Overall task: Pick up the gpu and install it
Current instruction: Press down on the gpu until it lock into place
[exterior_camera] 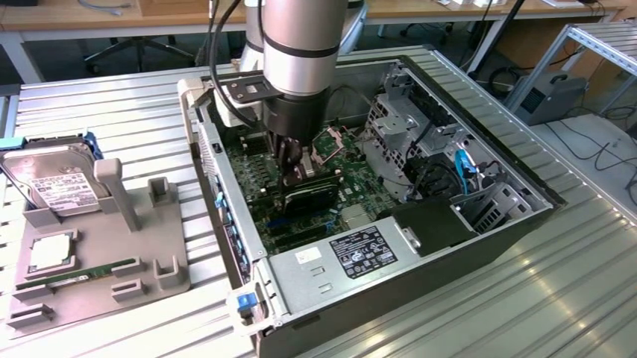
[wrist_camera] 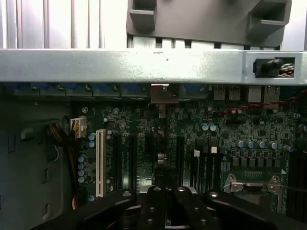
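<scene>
1. the gripper [exterior_camera: 295,173], at centre frame in the exterior view, reaches down into the open computer case [exterior_camera: 497,224]; its fingers are pressed together on the top edge of the gpu [exterior_camera: 306,200], which stands on edge over the motherboard [exterior_camera: 348,160]. that upright hold suits a card that, by my judgement, has to go edge-first into a slot.
2. the gpu sits just below centre in the exterior view, low among the board's slots; whether it is fully seated cannot be told.
3. at the left of the exterior view, the grey parts holder [exterior_camera: 100,246] on the table keeps the hard drive [exterior_camera: 55,186] upright and a green memory stick [exterior_camera: 85,274] lying low, well apart from the case, so each part has its own place for picking.
4. the wrist view looks along the board: the gripper [wrist_camera: 165,203] at bottom centre, a white slot [wrist_camera: 100,163] at left centre, a row of dark slots beside it, and the case's metal rail [wrist_camera: 120,64] across the upper frame.
5. the exterior view alone gives the arm, the power supply label [exterior_camera: 363,253] at lower centre and the drive cage at the right.
</scene>
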Tool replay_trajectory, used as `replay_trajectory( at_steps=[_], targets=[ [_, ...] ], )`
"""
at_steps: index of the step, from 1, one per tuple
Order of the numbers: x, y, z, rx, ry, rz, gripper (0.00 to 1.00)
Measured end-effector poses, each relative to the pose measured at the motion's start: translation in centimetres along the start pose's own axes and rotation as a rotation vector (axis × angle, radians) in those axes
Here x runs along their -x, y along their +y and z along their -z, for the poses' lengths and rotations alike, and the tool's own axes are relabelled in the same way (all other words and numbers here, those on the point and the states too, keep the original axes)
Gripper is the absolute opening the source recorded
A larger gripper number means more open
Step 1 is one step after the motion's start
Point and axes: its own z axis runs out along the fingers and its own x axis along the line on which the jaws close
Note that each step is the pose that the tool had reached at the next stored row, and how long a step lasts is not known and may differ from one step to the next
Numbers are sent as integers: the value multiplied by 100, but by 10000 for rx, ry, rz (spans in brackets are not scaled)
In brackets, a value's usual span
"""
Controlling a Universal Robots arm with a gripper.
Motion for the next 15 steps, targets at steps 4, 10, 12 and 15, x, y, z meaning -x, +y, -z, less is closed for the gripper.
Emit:
replay_trajectory(
  at_steps=[4, 10, 12, 15],
  targets=[
    [0, -1, 0, 1, 0, 0, 17],
    [1, -1, 0, 0, 0, -1, 36],
    [0, -1, 0, 0, 0, 0, 48],
    [1, -38, -23, 5, -1, 1, 48]
  ],
)
